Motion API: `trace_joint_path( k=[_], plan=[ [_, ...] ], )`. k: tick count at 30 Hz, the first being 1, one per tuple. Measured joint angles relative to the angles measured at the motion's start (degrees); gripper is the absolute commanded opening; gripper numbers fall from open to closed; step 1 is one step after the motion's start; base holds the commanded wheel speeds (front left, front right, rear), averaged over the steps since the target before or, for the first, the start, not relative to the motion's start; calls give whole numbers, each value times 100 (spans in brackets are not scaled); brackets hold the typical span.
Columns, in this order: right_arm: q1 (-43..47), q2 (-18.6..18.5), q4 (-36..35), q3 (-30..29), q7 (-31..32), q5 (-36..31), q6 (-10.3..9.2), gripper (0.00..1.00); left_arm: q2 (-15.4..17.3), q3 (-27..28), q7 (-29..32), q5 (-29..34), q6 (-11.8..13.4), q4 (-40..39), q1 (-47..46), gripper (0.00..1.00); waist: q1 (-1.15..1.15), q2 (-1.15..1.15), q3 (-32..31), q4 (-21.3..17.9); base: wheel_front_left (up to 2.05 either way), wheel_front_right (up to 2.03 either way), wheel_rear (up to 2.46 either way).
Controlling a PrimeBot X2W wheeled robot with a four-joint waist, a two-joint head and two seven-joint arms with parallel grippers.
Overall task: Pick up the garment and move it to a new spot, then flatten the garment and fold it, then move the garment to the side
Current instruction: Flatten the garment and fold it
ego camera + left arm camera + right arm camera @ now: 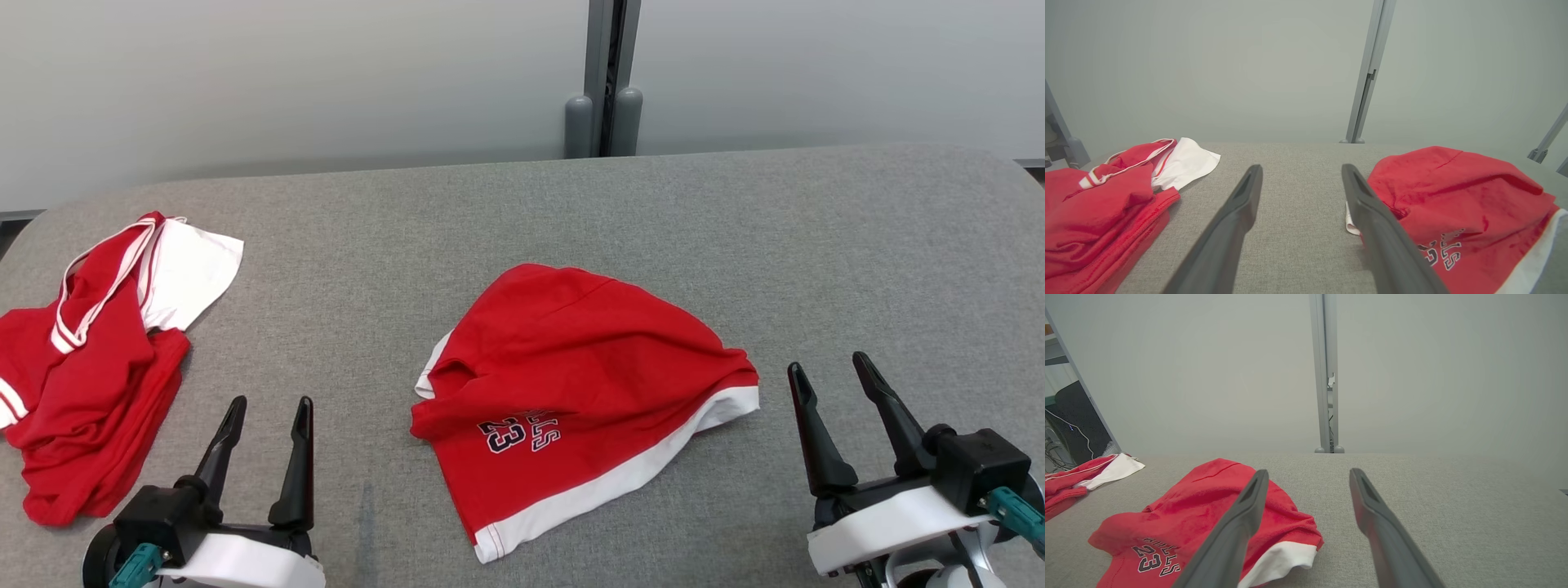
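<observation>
A red garment [588, 367] with a white hem and a dark "23" print lies loosely crumpled in the middle of the grey padded table [816, 245]. My left gripper [272, 402] hovers open at the near left, apart from the cloth; in the left wrist view the garment [1461, 192] lies just right of my open left gripper [1301, 167]. My right gripper [826, 363] stands open just right of the garment's white hem, holding nothing. In the right wrist view the garment [1200, 506] lies to the left, partly behind one finger of the right gripper [1309, 471].
A second red and white garment [90, 384] lies bunched at the table's left edge, also seen as a red heap [1098, 212] in the left wrist view. A grey post [604, 82] and pale wall panels stand behind the table's far edge.
</observation>
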Motion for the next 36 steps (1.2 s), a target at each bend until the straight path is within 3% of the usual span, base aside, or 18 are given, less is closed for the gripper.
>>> trace_joint_path(
  k=[13,20,29,30,32,33,36],
  plan=[
    [-106,-22,183,-157,5,49,0,100,27,-40,41,-18,13,-59,-71,100,0,0,184,30,0,0,0],
    [-502,-156,954,-112,-43,129,0,100,0,-138,38,-2,-26,-87,-348,100,0,0,540,146,0,0,0],
    [-733,-81,1782,454,-63,514,0,100,-98,-215,11,24,-100,34,-587,100,0,0,929,337,0,0,0],
    [-755,-75,1839,512,-85,555,0,60,-102,-215,-4,29,-103,46,-603,100,0,0,960,346,0,0,0],
    [-821,-60,1937,573,-134,584,0,9,-115,-219,-5,32,-119,77,-607,100,0,0,1007,346,0,0,0],
    [-845,-59,1959,595,-178,593,0,0,-115,-218,-5,41,-121,90,-617,100,0,0,1025,340,0,0,0],
    [-947,-80,1968,604,-265,615,0,0,-121,-215,-12,47,-146,116,-700,100,0,0,1057,305,0,0,0]
  ],
)
